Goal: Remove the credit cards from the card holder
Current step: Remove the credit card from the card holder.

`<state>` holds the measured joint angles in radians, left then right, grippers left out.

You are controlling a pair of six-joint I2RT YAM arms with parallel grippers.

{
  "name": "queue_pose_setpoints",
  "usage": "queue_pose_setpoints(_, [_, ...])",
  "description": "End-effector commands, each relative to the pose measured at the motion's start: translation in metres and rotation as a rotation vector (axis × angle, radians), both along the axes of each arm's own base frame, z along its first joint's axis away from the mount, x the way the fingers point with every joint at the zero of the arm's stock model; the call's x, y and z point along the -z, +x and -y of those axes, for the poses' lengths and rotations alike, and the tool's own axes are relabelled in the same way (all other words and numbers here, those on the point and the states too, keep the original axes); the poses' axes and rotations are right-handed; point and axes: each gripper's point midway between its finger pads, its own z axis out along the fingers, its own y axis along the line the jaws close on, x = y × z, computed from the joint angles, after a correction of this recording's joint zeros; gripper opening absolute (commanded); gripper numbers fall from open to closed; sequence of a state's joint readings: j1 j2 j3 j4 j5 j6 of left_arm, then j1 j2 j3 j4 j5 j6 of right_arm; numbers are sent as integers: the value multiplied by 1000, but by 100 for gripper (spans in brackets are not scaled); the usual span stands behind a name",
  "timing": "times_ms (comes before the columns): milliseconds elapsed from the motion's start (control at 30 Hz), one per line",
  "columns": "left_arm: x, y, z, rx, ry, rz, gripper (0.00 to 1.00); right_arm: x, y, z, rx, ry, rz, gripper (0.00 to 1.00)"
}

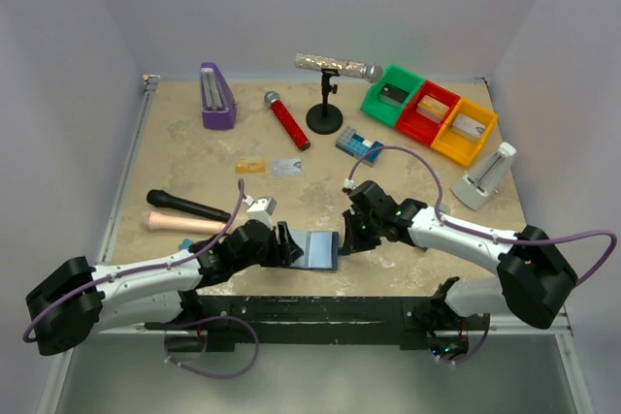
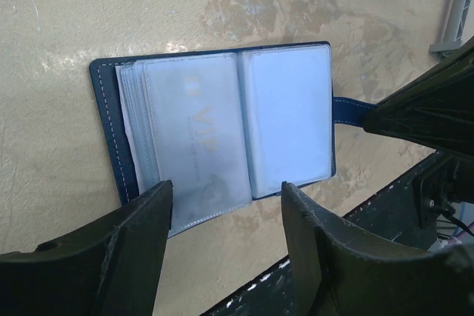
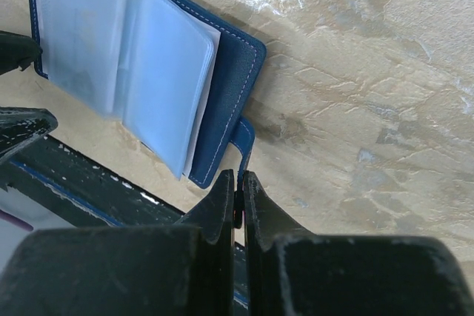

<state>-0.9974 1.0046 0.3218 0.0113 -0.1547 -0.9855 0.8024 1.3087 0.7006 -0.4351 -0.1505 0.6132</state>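
Note:
The card holder (image 1: 318, 249) lies open near the table's front edge, its pale sleeves facing up. In the left wrist view a silver-grey card printed "VIP" (image 2: 194, 127) sits inside the left sleeve of the card holder (image 2: 107, 131). My left gripper (image 1: 288, 242) (image 2: 226, 190) is open at the holder's left edge, one finger either side of the sleeves' near edge, holding nothing. My right gripper (image 1: 351, 237) (image 3: 238, 179) is shut on the closure tab (image 3: 245, 135) of the card holder (image 3: 229, 72). A gold credit card (image 1: 250, 166) and a silver one (image 1: 285, 168) lie on the table farther back.
A black microphone (image 1: 189, 206) and a beige handle (image 1: 184, 224) lie to the left. Farther back are a red microphone (image 1: 287, 120), a mic stand (image 1: 325, 109), a purple metronome (image 1: 216, 96), a blue-and-white block (image 1: 359, 144), coloured bins (image 1: 430, 113) and a white device (image 1: 485, 176). A dark rail (image 1: 320, 312) borders the front edge.

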Motion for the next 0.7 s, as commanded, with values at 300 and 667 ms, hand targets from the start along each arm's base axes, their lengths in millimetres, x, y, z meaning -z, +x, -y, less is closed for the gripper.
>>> queue_pose_setpoints(300, [2,2,7,2,1,-11,64,-6,4,-10,-4,37,10,0])
queue_pose_setpoints(667, [0,-8,30,114,-62,-32,61,-8,1,-17,-17,70,-10,0])
